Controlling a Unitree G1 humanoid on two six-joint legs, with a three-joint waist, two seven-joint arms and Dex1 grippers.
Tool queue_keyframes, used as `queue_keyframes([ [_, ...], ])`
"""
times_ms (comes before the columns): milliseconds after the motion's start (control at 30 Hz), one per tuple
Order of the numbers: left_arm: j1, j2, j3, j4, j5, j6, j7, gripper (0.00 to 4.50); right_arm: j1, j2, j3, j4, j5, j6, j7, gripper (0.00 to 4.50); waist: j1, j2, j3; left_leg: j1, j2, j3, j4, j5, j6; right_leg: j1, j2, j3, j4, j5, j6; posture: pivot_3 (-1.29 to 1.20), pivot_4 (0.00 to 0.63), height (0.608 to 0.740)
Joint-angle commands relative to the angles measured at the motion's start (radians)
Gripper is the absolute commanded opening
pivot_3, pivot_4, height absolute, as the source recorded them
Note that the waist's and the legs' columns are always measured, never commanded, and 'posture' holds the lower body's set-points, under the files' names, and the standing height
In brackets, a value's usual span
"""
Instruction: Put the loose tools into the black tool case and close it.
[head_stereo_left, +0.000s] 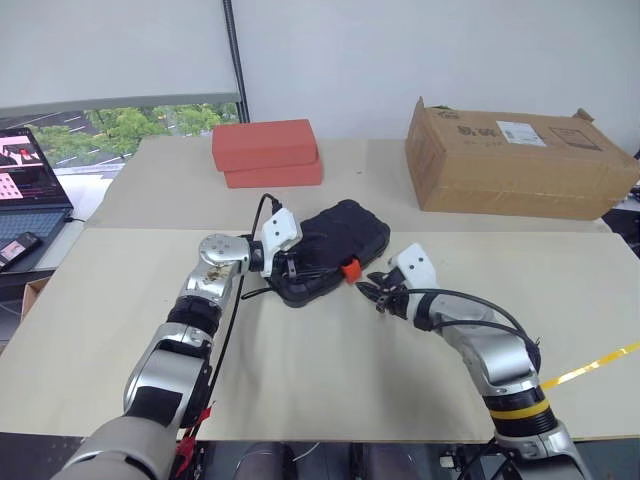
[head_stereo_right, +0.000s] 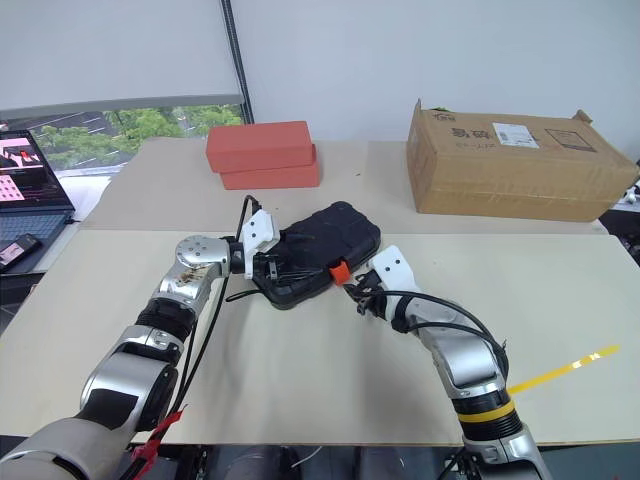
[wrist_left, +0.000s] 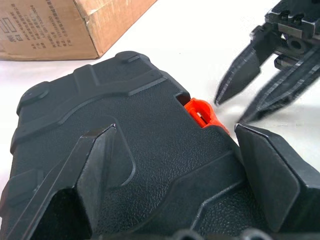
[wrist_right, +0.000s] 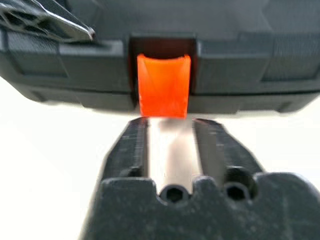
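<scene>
The black tool case (head_stereo_left: 335, 250) lies shut on the tabletop (head_stereo_left: 330, 370), in front of the red boxes (head_stereo_left: 266, 152). The left gripper (wrist_left: 175, 165) is spread wide across the case's lid. The right gripper (wrist_right: 170, 145), its fingers a narrow gap apart and holding nothing, points at the case's orange latch (wrist_right: 164, 85).

Black tool case (head_stereo_left: 335, 248), pebbled texture, bright orange latch (wrist_right: 163, 85). Two red-orange boxes (head_stereo_left: 266, 152) stacked. Brown cardboard box (head_stereo_left: 515, 160) with white label and dark print. Bench (head_stereo_left: 330, 370) pale beige. Both end effector finger sets black (wrist_left: 242, 75), white wrist housings.
</scene>
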Motion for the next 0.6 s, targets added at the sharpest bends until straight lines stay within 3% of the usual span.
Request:
queue_keyframes([
  [33,0.044,-0.009,-0.047,0.065,0.049,0.014,-0.007,4.06,-0.049,0.014,0.011,-0.013,-0.005,0.002,-0.009,0.07,0.0,0.0,0.0,0.0,0.0,0.0,0.0,0.0,0.0,0.0,0.0,0.0,0.0,0.0,0.0,0.0,0.15,0.712],
  [300,0.05,-0.009,-0.045,0.064,0.049,0.01,-0.006,4.06,-0.153,0.087,0.033,0.109,-0.022,-0.041,-0.031,0.01,-0.009,0.0,-0.001,0.001,0.0,0.0,0.0,0.0,0.0,0.0,0.0,0.001,0.0,0.0,0.0,0.0,0.15,0.712],
  [600,0.06,-0.008,-0.044,0.062,0.046,0.008,-0.002,4.06,-0.147,0.118,0.044,0.173,-0.049,-0.083,-0.039,0.01,-0.022,0.0,-0.002,0.003,0.002,0.0,0.0,0.001,-0.002,0.001,0.002,0.002,0.001,0.0,0.0,0.0,0.15,0.712],
])
